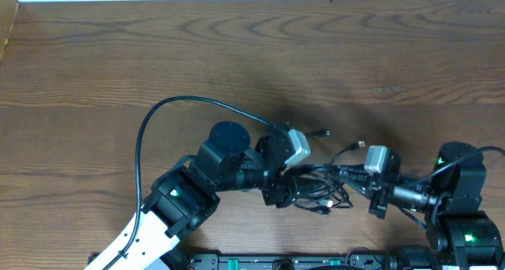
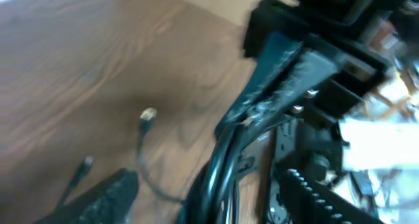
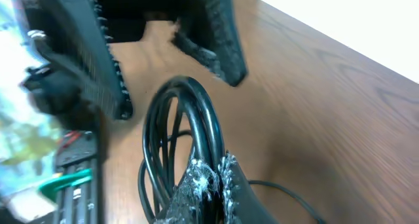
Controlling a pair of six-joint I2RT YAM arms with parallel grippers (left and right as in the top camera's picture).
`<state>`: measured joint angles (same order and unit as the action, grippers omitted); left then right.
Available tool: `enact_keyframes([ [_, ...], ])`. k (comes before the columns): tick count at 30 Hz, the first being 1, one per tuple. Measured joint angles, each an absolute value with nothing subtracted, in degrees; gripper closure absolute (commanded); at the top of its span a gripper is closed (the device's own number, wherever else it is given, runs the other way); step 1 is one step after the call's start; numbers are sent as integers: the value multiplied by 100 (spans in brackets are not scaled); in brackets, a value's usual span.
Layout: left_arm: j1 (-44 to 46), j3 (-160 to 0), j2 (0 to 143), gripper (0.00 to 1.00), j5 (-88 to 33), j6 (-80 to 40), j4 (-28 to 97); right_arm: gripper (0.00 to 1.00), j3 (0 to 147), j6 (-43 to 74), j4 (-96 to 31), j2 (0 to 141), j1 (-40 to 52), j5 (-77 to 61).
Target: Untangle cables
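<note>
The cables (image 1: 319, 189) hang as a black tangle above the wooden table between my two arms. In the right wrist view my right gripper (image 3: 219, 170) is shut on a glossy loop of the cables (image 3: 186, 116). My left gripper (image 2: 209, 196) is open, and the cable bundle (image 2: 219, 168) runs between its spread fingers (image 2: 101, 199) up to the right gripper's shut fingers (image 2: 281, 76). From overhead, the left gripper (image 1: 300, 185) and the right gripper (image 1: 345, 175) meet at the tangle. Two loose plug ends (image 2: 148, 114) show just beyond the tangle.
Plug ends (image 1: 322, 133) stick out of the tangle toward the far side. A thicker black arm wire (image 1: 170, 108) arcs over the table on the left. An equipment rail (image 1: 316, 262) runs along the near edge. Bare wood (image 1: 237, 49) stretches across the far half.
</note>
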<state>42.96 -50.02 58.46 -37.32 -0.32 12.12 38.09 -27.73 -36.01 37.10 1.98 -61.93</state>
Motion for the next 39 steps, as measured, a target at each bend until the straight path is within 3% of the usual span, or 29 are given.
enact_keyframes([
  [9, 4296, -5002, 5846, 14, -2255, -1962, 1673, 99, 3809, -1538, -3142, 3710, 200, -5155],
  [11, 4296, -5004, 5846, 1, -2053, -2303, 1778, 99, 3809, -1354, -3070, 3710, 200, -5048],
  [22, 4296, -5004, 5846, 2, -1610, -3907, 2233, 99, 3809, -626, -2714, 3710, 200, -4897],
  [33, 4296, -5002, 5846, 2, -2075, -4191, 2270, 99, 3809, -353, -2652, 3710, 200, -4901],
  [39, 4296, -5004, 5846, 2, -2231, -3214, 2274, 99, 3809, -349, -2648, 3710, 200, -4939],
])
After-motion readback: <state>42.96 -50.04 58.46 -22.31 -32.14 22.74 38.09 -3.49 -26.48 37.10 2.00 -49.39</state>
